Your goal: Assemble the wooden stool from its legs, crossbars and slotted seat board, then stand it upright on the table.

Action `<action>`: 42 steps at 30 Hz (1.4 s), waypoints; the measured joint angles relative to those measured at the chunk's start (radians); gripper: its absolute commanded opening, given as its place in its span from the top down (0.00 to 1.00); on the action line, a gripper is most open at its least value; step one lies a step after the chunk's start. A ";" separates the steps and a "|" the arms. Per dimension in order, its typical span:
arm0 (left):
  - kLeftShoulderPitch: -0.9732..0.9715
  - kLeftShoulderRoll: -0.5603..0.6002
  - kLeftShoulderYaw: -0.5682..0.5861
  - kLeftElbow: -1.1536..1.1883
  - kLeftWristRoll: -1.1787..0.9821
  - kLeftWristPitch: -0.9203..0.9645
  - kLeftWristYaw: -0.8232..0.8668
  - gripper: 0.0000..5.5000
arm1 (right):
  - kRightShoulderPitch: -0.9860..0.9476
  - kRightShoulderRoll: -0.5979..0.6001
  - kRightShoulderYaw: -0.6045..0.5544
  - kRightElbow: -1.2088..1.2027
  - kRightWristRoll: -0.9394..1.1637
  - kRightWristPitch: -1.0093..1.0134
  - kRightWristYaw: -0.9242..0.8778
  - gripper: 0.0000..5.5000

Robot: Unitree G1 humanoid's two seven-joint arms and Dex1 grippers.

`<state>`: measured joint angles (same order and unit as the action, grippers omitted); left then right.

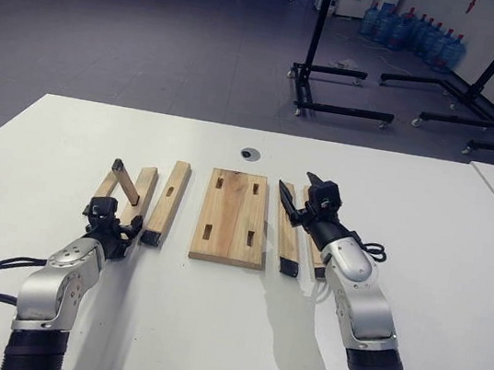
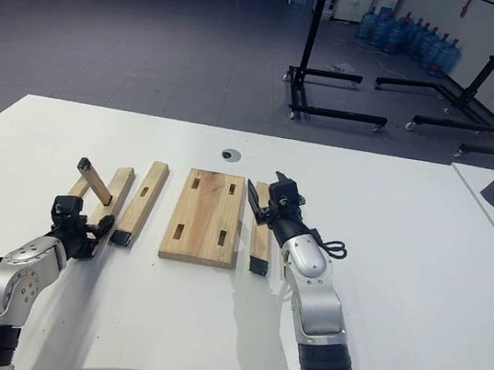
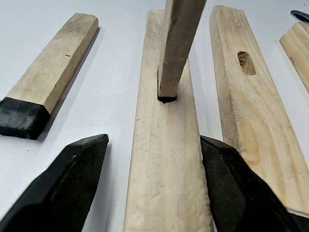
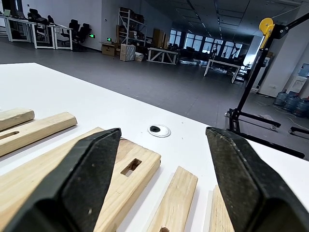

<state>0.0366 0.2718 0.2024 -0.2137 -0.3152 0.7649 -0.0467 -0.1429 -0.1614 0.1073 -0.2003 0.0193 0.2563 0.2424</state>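
**Stool parts laid flat; both grippers open**

- Left gripper (image 3: 153,139): jaws spread, one finger on each side of the near end of the crossbar-fitted leg (image 1: 146,184), at the table's near left.
- Crossbar (image 1: 126,182): one end seated in that leg's slot, leaning up and away to the far left.
- Second crossbar (image 3: 46,77): flat, just left of the fitted leg.
- Slotted leg (image 1: 168,199): flat, just right of it.
- Right gripper (image 4: 162,131): jaws wide apart, holding nothing, raised over the right-hand legs (image 1: 286,233).
- Seat board (image 1: 233,216): flat at the centre, four slots up.
- Table (image 1: 446,224): white, with a cable port (image 1: 250,154) beyond the board.
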 measured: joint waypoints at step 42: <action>0.052 0.151 -0.034 -0.365 -1.050 0.024 -0.691 0.63 | -0.114 -0.080 -0.220 -0.197 1.738 0.598 0.110 0.41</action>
<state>0.0891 0.4228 0.1681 -0.5791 -1.3653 0.7886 -0.7381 -0.2572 -0.2410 -0.1127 -0.3971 1.7577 0.8545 0.3523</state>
